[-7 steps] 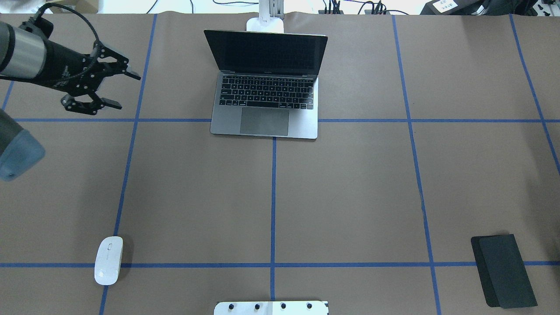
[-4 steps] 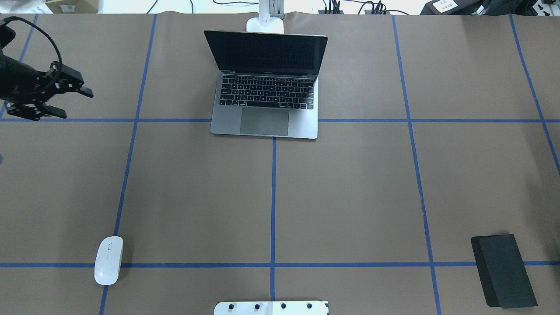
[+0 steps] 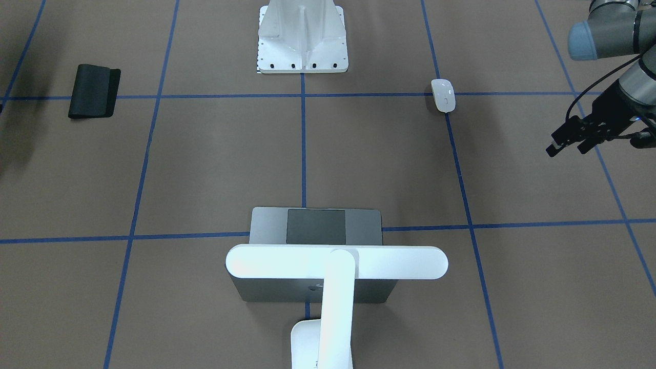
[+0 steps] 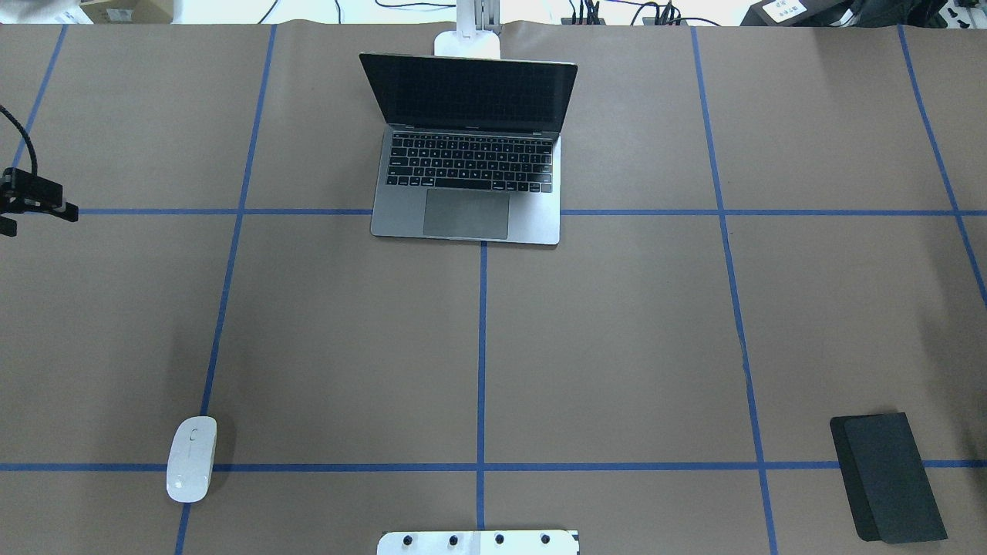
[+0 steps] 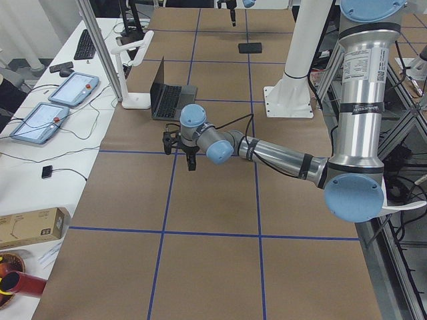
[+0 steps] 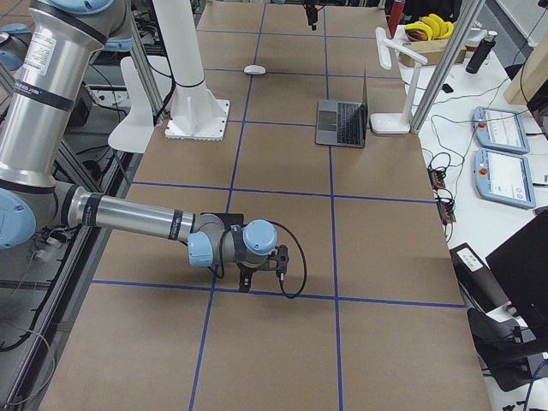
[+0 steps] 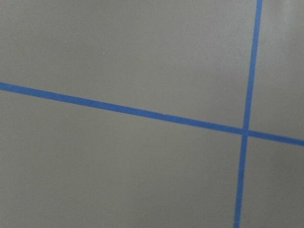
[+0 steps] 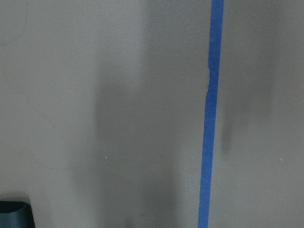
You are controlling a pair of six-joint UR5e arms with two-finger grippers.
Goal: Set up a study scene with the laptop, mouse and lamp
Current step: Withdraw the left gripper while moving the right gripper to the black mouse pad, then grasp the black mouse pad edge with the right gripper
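The laptop [image 4: 466,220] stands open at the far middle of the table, screen dark. The lamp [image 3: 336,262] stands behind it, and its light bar hangs over the laptop's lid. The mouse [image 4: 191,459] lies alone at the near left on a blue tape line. My left gripper [image 3: 566,149] hovers open and holds nothing, off to the left of the laptop and well away from the mouse. My right gripper [image 6: 245,279] shows only in the side views, low over the table beside a black mat. It is open.
A thin black mat [image 4: 887,478] lies at the near right. A white bracket with bolt holes [image 4: 478,542] sits at the near middle edge. Blue tape lines grid the brown table cover. Both wrist views show only tape and cover, save for an edge of the black mat in the right one.
My left gripper has drawn back leftward, from beside the laptop to the left edge of the overhead view, and stays open. Laptop, mouse and lamp have not moved.
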